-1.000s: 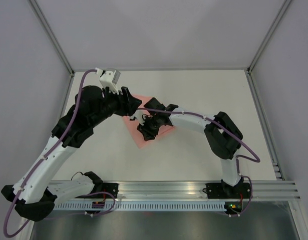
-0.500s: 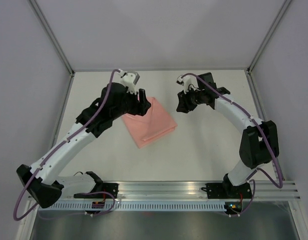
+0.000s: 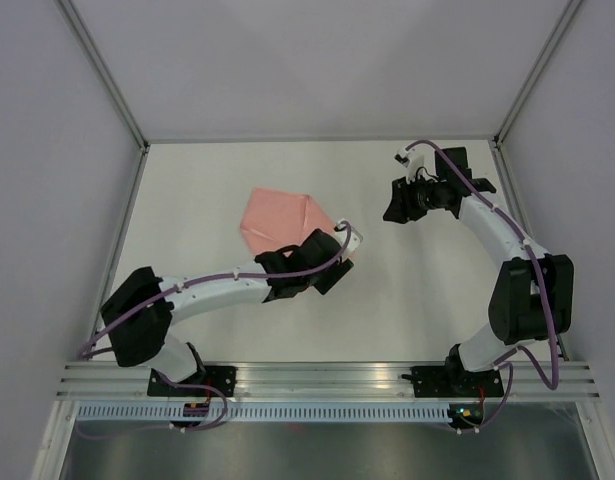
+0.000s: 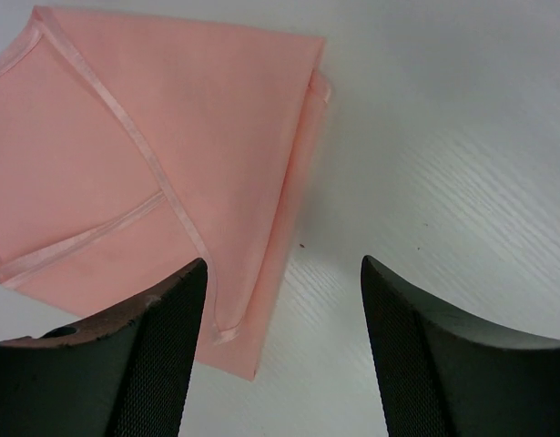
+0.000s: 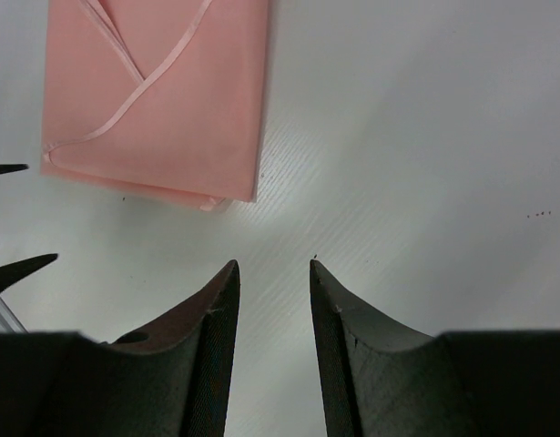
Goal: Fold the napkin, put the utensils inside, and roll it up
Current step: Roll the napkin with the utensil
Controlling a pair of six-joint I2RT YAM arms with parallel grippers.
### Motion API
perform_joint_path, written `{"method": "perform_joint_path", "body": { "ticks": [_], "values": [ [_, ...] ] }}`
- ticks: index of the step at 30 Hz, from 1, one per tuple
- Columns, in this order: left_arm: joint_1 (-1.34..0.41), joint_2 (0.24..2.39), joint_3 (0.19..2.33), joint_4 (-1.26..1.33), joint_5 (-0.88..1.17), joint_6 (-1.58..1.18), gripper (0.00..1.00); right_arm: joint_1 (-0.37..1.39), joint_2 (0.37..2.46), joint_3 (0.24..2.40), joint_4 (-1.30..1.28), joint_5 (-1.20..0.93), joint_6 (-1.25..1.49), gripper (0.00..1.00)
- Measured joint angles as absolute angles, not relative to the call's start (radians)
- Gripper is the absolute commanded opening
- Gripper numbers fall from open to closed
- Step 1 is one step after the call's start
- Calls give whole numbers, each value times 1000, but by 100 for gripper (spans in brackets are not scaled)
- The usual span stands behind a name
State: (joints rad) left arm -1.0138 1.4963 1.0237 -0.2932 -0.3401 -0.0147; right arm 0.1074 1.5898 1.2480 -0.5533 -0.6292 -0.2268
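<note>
The salmon-pink napkin (image 3: 275, 218) lies folded flat on the white table, left of centre. It shows in the left wrist view (image 4: 152, 155) with its hemmed edges crossing. It also shows at the top left of the right wrist view (image 5: 161, 91). My left gripper (image 3: 322, 272) hangs over the napkin's near right edge, open and empty (image 4: 282, 264), with a napkin corner beside its left finger. My right gripper (image 3: 395, 208) is apart from the napkin at the back right. It is open by a narrow gap and empty over bare table (image 5: 273, 264). No utensils are in view.
Grey walls with metal posts close the table (image 3: 407, 290) on three sides. An aluminium rail (image 3: 327, 380) carrying both arm bases runs along the near edge. The left forearm (image 3: 222, 288) lies low across the table in front of the napkin.
The left arm has swung down from the back to the napkin's near right edge. The right gripper left the napkin and moved to the back right. More of the napkin shows.
</note>
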Motion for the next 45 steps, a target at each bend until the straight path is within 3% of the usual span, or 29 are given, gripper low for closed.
{"method": "perform_joint_path", "body": {
  "ticks": [9, 21, 45],
  "values": [
    [-1044, 1715, 991, -189, -452, 70, 69, 106, 1590, 1235, -552, -634, -220, 43],
    [-1045, 1808, 991, -107, -549, 98, 63, 101, 1604, 1234, -546, -636, -213, 43],
    [-988, 1878, 1053, -51, -437, 109, 44, 89, 1604, 1234, -548, -657, -213, 43]
  ]
}}
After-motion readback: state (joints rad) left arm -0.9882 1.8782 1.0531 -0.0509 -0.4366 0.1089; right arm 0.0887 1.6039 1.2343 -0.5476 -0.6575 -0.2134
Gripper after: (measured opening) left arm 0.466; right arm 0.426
